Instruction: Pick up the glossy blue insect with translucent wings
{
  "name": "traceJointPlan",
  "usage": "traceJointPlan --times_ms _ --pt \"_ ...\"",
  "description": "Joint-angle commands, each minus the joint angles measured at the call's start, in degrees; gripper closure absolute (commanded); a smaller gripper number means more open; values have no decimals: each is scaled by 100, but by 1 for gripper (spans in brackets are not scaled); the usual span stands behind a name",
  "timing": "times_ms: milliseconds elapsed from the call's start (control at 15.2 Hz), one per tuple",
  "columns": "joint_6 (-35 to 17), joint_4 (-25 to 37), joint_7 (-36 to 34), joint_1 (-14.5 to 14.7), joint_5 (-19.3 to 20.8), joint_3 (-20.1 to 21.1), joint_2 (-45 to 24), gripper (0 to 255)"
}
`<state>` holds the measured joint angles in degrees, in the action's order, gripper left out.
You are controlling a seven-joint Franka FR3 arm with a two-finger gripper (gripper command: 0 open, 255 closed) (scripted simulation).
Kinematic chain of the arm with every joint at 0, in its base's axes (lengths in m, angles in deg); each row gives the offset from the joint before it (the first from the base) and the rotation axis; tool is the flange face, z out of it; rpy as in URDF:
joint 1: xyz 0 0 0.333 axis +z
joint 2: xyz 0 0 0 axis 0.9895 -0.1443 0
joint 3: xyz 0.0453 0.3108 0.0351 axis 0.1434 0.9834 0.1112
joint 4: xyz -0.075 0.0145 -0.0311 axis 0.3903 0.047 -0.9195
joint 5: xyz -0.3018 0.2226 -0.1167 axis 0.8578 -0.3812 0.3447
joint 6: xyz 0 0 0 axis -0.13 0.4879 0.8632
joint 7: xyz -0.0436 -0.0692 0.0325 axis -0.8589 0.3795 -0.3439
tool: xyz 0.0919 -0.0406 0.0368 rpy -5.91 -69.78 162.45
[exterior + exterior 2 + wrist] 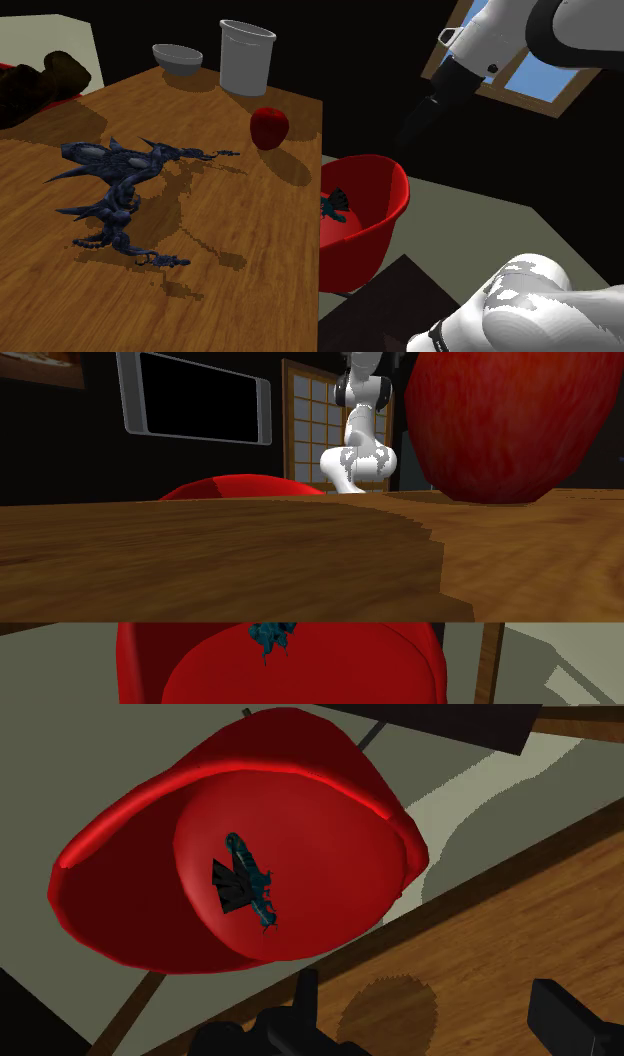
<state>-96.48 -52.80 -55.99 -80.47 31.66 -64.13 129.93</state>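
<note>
A small glossy blue insect point(333, 205) with dark wings lies on the seat of a red tub chair point(378, 190) that stands against the wooden table's edge. From the second exterior view the insect point(270, 636) shows below the tabletop, on the chair point(300, 672). In the wrist view the insect point(247, 884) rests in the middle of the red seat point(330, 854), well ahead of my fingers. My black gripper point(408, 130) hangs high above the chair, open and holding nothing; the gripper point(425, 989) has its fingers wide apart over the table edge.
On the wooden table point(250, 260) lie a large dark blue dragon-like figure point(115, 185), a red apple point(268, 127), a white cup point(246, 57) and a grey bowl point(177, 58). The apple point(510, 422) looms close in the second exterior view.
</note>
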Motion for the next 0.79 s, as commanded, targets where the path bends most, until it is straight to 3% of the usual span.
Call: traceJointPlan --times_ms 0,726 --pt "0 0 0 0 0 0 0 0" --pt "-1958 -1020 930 -99 274 -568 -1057 0"
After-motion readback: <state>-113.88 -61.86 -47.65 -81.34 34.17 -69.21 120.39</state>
